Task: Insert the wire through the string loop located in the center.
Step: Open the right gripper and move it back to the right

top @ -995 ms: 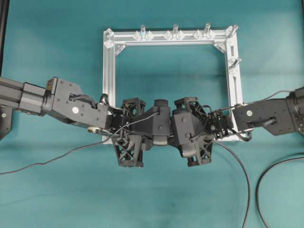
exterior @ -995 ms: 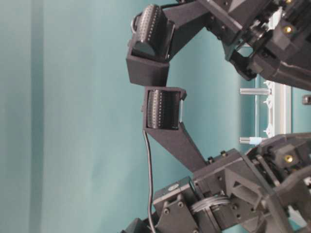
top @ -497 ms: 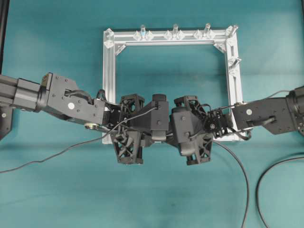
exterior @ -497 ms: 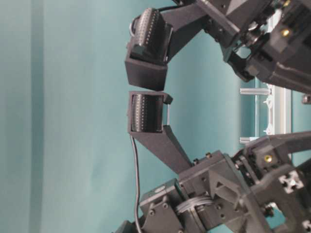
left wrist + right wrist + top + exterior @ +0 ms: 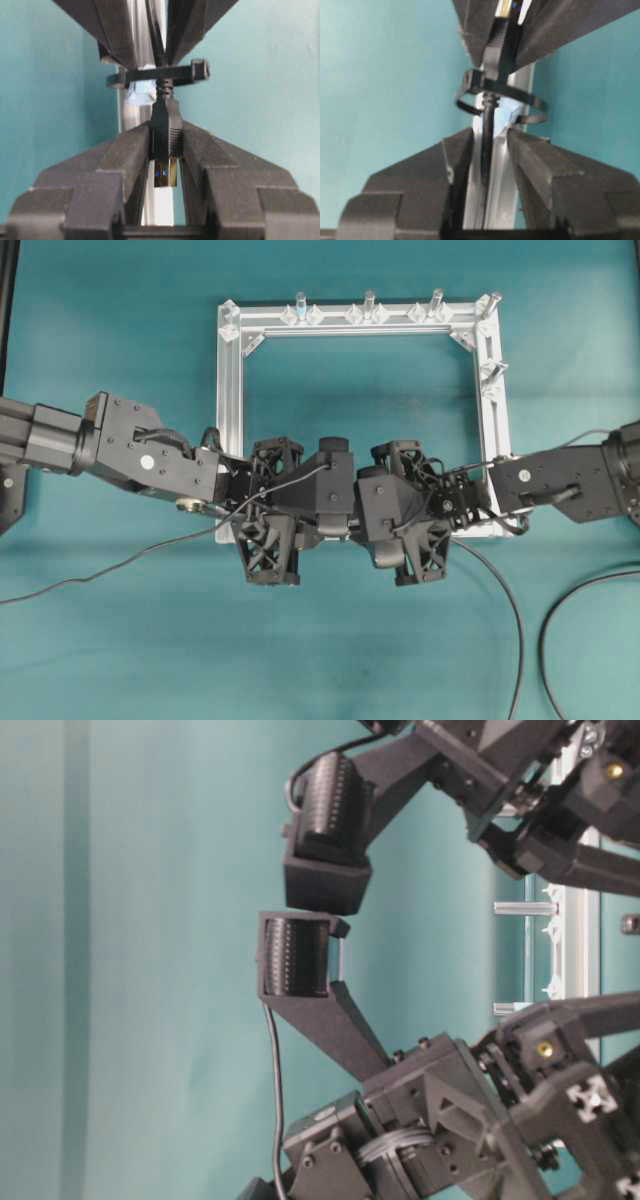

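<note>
Two matte-black arms (image 5: 130, 450) bear angular lattice-framed housings, silver screws, and ribbed black claw pads (image 5: 295, 955).

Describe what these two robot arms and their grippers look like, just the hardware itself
Both arms are matte black, built of boxy bolted segments. The left arm has a small white round dot on its side, and thin grey leads run along both wrists. The left gripper and right gripper have thick, wedge-shaped black fingers with ribbed pads. Behind each sits an open lattice bracket.

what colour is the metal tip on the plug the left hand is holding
Gold, with a blue insert, on the black plug gripped by the left hand; clearest in the left wrist view.
</note>
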`<control>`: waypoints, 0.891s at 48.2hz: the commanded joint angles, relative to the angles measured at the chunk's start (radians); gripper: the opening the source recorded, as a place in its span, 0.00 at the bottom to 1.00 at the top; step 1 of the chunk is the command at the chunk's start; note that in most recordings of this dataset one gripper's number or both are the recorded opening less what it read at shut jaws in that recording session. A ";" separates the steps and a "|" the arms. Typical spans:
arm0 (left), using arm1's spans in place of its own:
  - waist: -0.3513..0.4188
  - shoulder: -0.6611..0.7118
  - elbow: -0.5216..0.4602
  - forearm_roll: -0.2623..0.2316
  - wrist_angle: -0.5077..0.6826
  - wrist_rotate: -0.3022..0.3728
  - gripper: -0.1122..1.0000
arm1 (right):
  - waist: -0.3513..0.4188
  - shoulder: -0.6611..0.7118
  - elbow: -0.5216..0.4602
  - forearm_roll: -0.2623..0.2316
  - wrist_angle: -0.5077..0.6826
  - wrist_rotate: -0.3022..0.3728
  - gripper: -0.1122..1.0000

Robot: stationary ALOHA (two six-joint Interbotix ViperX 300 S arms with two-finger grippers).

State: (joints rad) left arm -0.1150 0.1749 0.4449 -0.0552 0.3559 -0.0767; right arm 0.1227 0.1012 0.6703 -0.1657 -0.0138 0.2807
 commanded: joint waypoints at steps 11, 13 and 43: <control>0.005 -0.046 0.008 0.002 -0.005 -0.006 0.28 | 0.002 -0.083 0.014 -0.002 0.032 -0.002 0.44; 0.005 -0.046 0.009 0.002 -0.005 -0.006 0.28 | 0.002 -0.091 0.018 -0.002 0.041 -0.002 0.44; 0.005 -0.074 0.037 0.003 0.002 -0.006 0.28 | 0.003 -0.265 0.137 -0.002 0.048 0.000 0.44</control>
State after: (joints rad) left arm -0.1150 0.1427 0.4817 -0.0552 0.3605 -0.0767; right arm 0.1227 -0.1350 0.8084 -0.1657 0.0414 0.2807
